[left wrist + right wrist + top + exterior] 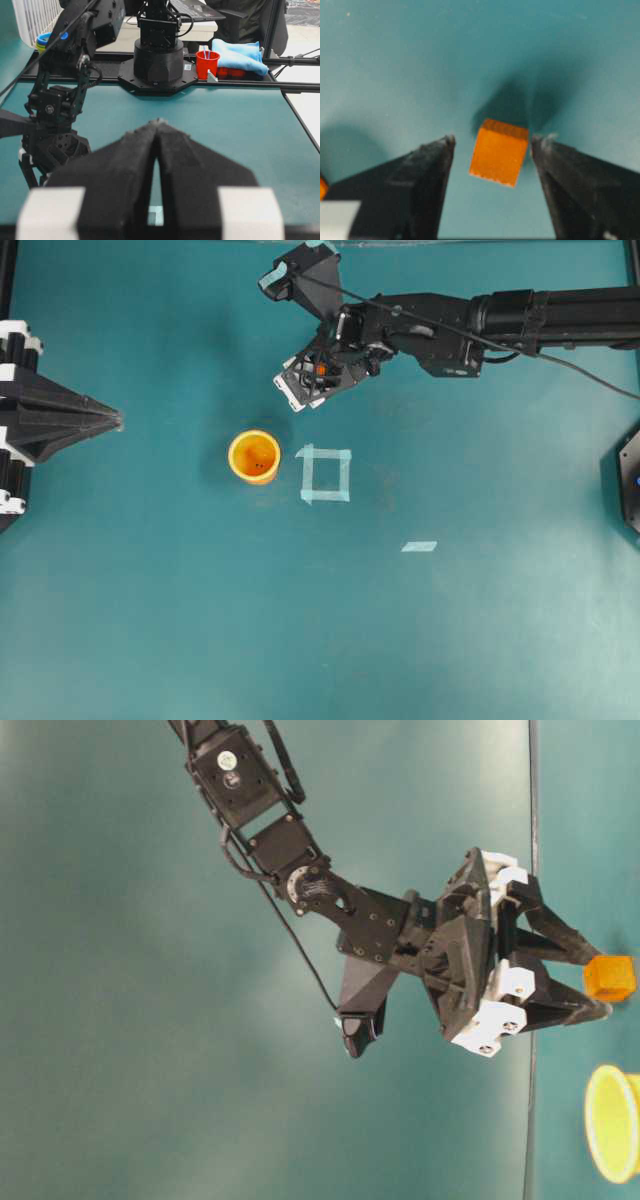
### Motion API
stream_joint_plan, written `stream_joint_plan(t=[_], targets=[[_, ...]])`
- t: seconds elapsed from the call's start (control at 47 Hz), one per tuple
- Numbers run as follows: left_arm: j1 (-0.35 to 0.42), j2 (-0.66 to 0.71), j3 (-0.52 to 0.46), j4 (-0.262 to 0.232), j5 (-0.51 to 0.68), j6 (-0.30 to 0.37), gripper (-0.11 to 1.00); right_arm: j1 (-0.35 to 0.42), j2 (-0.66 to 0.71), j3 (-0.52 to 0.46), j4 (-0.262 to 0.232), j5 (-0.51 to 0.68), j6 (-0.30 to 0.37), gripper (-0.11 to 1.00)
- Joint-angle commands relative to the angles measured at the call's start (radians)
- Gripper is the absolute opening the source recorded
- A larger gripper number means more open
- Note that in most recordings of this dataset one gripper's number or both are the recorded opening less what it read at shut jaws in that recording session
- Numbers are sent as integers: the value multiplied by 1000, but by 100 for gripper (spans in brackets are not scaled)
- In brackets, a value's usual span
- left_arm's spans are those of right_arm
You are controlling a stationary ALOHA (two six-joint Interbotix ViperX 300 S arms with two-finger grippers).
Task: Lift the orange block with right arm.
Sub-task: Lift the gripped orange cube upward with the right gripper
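teal tabletop (450, 640) filled the overhead view, with the right arm (520, 315) reaching in along its top edge from the right side. the right gripper (598, 986) pointed down at the surface a little left of the middle of that edge. the orange block (499, 152) sat between its two black fingers, tilted, with a dark shadow on the teal just behind it. in the wrist view one finger (555, 165) met the block's upper corner. a sliver of teal showed between the other finger and the block's opposite face, so the jaws stood partly apart. whether they truly gripped the block, i could not tell. in the table-level view the block was at the very fingertips. whether it touched the tabletop, i could not tell either.

nearer the middle of the tabletop stood the yellow-orange cup (254, 456), upright and mouth up, well apart from the block. just beside it lay a square outline of pale tape (325, 498). a short tape strip (419, 546) lay further toward the bottom right corner.

at the left edge the left gripper (110, 420) rested with its fingers pressed together to a point, holding nothing.
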Motion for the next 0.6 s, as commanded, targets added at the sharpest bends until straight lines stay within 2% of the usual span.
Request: stream_joint_plan(t=[0.0,0.234,0.319,0.426,0.575], targets=[[0,8,-28,3,-5,0,0,2,-17,-25,-3,-9,3,63],[0,8,-26,3,-5,0,0,2,-11,-21,-3,-6,3,60],[-2,8,-28,3,-3,0,0,2,-11,-21,-3,-3,3,55],[-2,8,-28,2,-5,0,0,3,-12,-23,-2,-2,3,40],[0,8,-28,2,-3,0,0,8,-21,-29,0,3,3,39]])
